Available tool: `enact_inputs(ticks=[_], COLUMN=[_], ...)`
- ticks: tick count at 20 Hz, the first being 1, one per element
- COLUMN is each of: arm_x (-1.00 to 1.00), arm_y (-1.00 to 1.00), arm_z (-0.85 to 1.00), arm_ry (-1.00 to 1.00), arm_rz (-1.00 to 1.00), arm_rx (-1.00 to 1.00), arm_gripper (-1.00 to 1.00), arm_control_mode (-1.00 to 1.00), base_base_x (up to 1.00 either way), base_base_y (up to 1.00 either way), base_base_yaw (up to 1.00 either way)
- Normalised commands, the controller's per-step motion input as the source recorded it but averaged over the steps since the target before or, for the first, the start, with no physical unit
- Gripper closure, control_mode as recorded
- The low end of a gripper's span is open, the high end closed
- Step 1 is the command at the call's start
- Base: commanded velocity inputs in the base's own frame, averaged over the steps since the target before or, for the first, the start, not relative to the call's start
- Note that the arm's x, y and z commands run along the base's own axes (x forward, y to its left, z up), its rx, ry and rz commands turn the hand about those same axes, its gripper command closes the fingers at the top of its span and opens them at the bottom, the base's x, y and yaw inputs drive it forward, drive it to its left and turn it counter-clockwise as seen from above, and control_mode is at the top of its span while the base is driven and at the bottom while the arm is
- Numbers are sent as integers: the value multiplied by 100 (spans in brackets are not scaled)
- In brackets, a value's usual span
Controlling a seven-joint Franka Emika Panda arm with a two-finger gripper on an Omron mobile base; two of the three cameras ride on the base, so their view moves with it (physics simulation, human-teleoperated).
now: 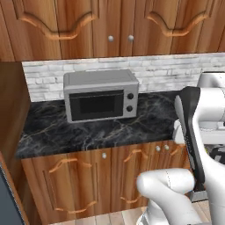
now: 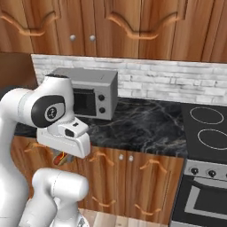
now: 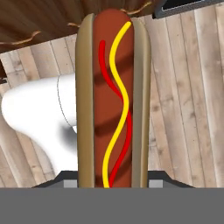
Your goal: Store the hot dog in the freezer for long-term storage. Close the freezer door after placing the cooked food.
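Hot dog gripped above the floor
The fingers point(image 3: 113, 183) are clenched on the hot dog point(image 3: 113, 100), held lengthwise over the wooden floor point(image 3: 188, 109); its end peeks from under the hand before the lower cabinets point(image 2: 133, 186), below the counter point(image 2: 142, 128) with the microwave point(image 1: 101, 94)

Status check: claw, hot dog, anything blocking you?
Claw shut on hot dog, held low over the wood floor. Microwave on counter ahead; freezer edge at far left. Nothing seen blocking.
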Motion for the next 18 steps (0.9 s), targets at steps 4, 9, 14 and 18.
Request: enact_inputs(ticks=[4,9,14,18], arm_x=[0,0,0,0], arm_y=[0,0,0,0], arm_z=[0,0,0,0], arm_ry=[0,0,0,0], arm_rz=[0,0,0,0], arm_rx=[0,0,0,0], arm_gripper=[100,100,100,100], arm_control_mode=[100,100,100,100], base_base_x=[-86,-56,-50,-14], base_base_y=[0,13,20,41], base_base_yaw=[10,14,17,35])
